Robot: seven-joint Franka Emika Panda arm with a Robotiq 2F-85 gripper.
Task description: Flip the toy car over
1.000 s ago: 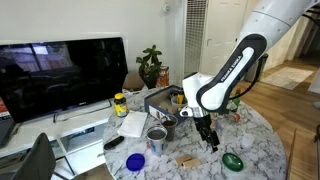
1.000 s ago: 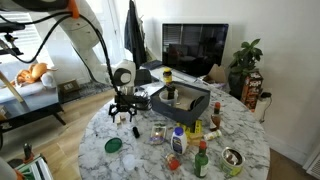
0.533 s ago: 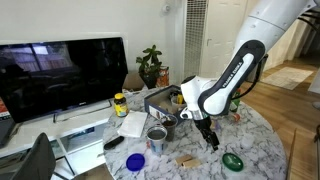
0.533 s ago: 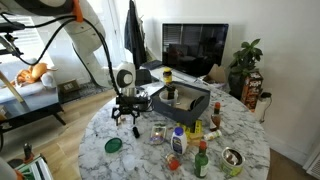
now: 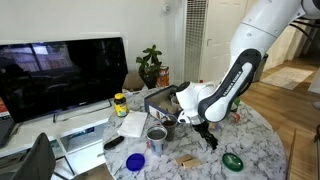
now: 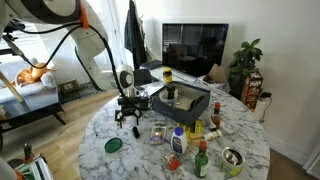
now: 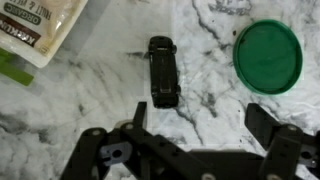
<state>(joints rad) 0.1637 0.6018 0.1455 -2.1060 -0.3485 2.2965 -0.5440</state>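
In the wrist view the toy car, a small black oblong, lies on the marble table just ahead of my gripper and nearer its left finger. The gripper is open and empty, with the fingers spread wide above the tabletop. The green round dish lies to the car's right. In both exterior views the gripper points down close over the table, near the green dish. The car is small but can be made out in the second.
A printed packet lies left of the car. A metal cup, a blue dish, a tan wooden block and a dark tray stand nearby. Bottles crowd one side. The table edge is close.
The arm has shifted a little and the gripper has come slightly lower over the table. The jaws stay open. The car and dish have not moved.
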